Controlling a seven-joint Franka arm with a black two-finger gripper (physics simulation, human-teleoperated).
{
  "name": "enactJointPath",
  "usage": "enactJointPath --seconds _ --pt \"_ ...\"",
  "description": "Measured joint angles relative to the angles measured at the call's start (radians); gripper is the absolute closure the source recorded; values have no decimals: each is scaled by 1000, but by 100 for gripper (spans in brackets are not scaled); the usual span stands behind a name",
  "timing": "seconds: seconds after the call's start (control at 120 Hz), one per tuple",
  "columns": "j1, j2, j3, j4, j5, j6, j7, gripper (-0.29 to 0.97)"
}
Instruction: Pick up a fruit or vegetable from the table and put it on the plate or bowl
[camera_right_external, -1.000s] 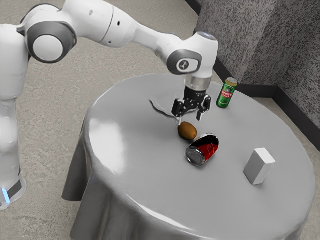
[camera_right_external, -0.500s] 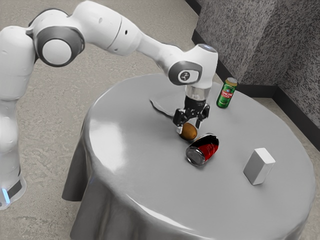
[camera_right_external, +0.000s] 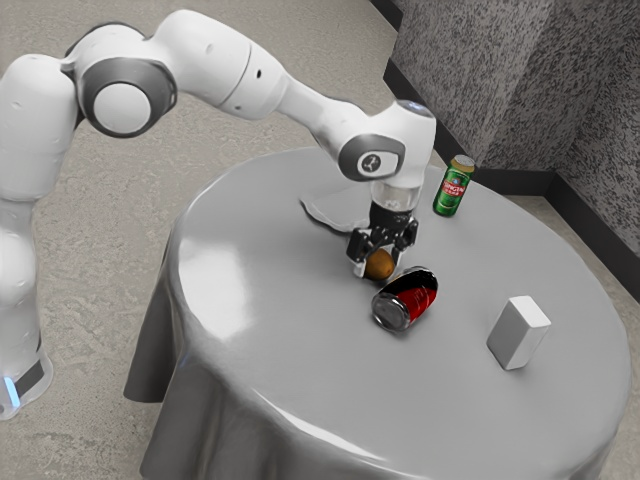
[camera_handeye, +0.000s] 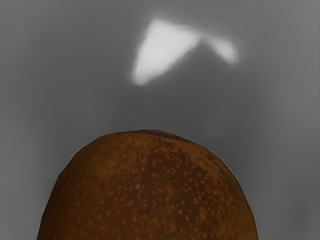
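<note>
A brown speckled kiwi (camera_right_external: 380, 268) lies on the round grey table (camera_right_external: 300, 330), near its middle. My gripper (camera_right_external: 378, 258) is down over it, open, with one finger on each side of the fruit. In the wrist view the kiwi (camera_handeye: 145, 192) bulges large right under my hand. A thin, flat grey plate (camera_right_external: 320, 212) lies on the table behind the kiwi, toward the exterior view's left. The pale patch (camera_handeye: 165, 50) beyond the fruit in the wrist view is glare on the shiny tablecloth.
A red can (camera_right_external: 405, 297) lies on its side just in front of the kiwi, close to my fingers. A green can (camera_right_external: 453, 186) stands upright at the back edge. A white box (camera_right_external: 518, 331) stands at the exterior view's right.
My hand has come straight down from above the kiwi until its fingers straddle the fruit. The kiwi and the cans have stayed put.
</note>
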Motion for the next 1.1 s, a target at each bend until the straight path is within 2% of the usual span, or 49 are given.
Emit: enactJointPath --seconds 0.175,0.292,0.492,0.583,0.85,0.958,1.1 --pt "-1 -1 -1 0 3 1 -7 31" --pt "-3 -10 -6 -1 3 -4 -6 38" --pt "-6 -87 -5 8 4 -35 -1 41" --pt "16 -112 3 58 18 -74 5 40" --pt "88 -120 83 102 41 -144 35 41" --pt "100 -118 91 109 42 -159 44 41" --pt "164 -114 92 110 41 -169 57 41"
